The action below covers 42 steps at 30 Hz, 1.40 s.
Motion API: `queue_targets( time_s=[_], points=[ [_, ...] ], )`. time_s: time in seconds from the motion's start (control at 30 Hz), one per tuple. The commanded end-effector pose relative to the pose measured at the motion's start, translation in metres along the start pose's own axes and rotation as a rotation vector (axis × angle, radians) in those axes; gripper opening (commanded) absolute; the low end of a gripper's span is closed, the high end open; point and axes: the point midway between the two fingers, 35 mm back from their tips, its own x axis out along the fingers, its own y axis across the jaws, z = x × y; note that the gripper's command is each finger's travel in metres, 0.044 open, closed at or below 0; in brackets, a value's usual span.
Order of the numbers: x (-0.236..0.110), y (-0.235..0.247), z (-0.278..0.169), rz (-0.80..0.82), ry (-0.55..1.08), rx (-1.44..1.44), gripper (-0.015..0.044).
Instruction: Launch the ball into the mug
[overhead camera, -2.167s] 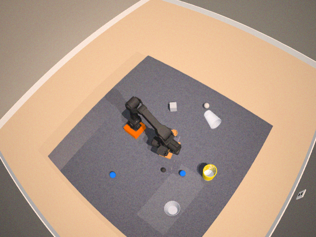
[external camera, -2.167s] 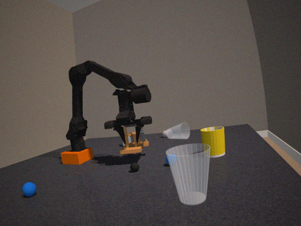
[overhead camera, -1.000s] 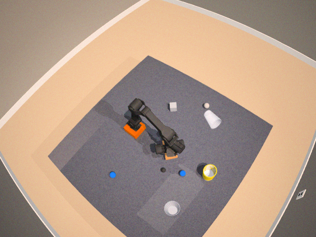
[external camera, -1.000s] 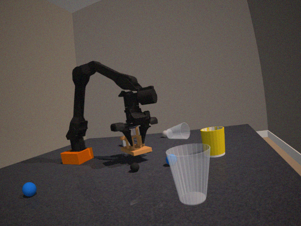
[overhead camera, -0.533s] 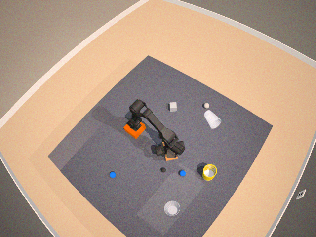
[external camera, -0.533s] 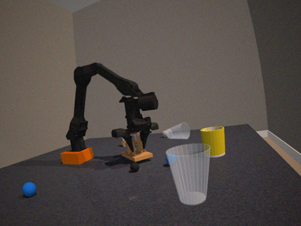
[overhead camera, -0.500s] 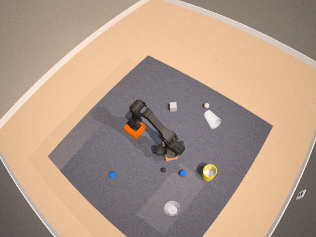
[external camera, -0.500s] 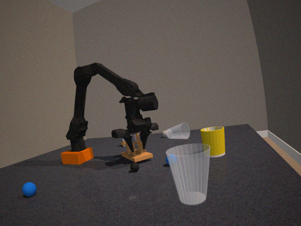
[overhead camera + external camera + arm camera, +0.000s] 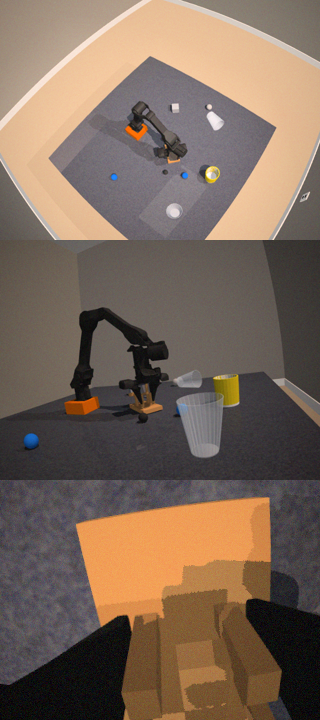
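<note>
On the tabletop (image 9: 258, 420), a blue ball (image 9: 31, 440) is lying far left. The gripper (image 9: 145, 395) is pinching the wooden catapult's (image 9: 146, 405) upright frame, its base resting on the tabletop. A black ball (image 9: 142, 417) is sitting just in front; the yellow mug (image 9: 226, 389) is standing upright to the right.

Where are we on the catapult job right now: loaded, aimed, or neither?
Loading cannot be confirmed: no ball is clearly visible in the catapult, and the black ball and two blue balls lie on the mat. In hand: the gripper is shut on the catapult's upright frame, apparently turning it to aim. Left: finish aiming at the yellow mug, then fire.
</note>
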Motion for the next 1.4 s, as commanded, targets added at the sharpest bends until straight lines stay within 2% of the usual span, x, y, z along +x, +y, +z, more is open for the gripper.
queue_targets(
  time_s=[0.0, 0.3, 0.4, 0.53, 0.6, 0.67, 0.7, 0.9, 0.97, 1.07, 1.37],
  points=[
    [-0.001, 0.000, 0.000, 0.001, -0.002, 0.000, 0.0131],
    [-0.001, 0.000, 0.000, 0.001, -0.002, 0.000, 0.0368],
    [-0.025, 0.002, 0.003, 0.000, -0.002, 0.000, 0.0440],
    [-0.090, 0.001, 0.002, -0.001, -0.001, 0.000, 0.0440],
    [-0.101, -0.001, 0.000, -0.001, -0.001, 0.000, 0.0440],
    [-0.101, -0.001, 0.000, -0.001, -0.001, 0.000, 0.0440],
    [-0.086, 0.002, 0.003, 0.005, -0.009, 0.000, 0.0440],
    [-0.096, -0.001, -0.001, 0.004, 0.000, -0.012, 0.0440],
    [-0.086, 0.000, 0.000, 0.004, 0.000, -0.012, 0.0440],
    [-0.052, -0.001, -0.001, 0.004, 0.000, -0.012, 0.0440],
    [-0.045, 0.000, -0.001, 0.004, 0.000, -0.012, 0.0440]
  ],
)
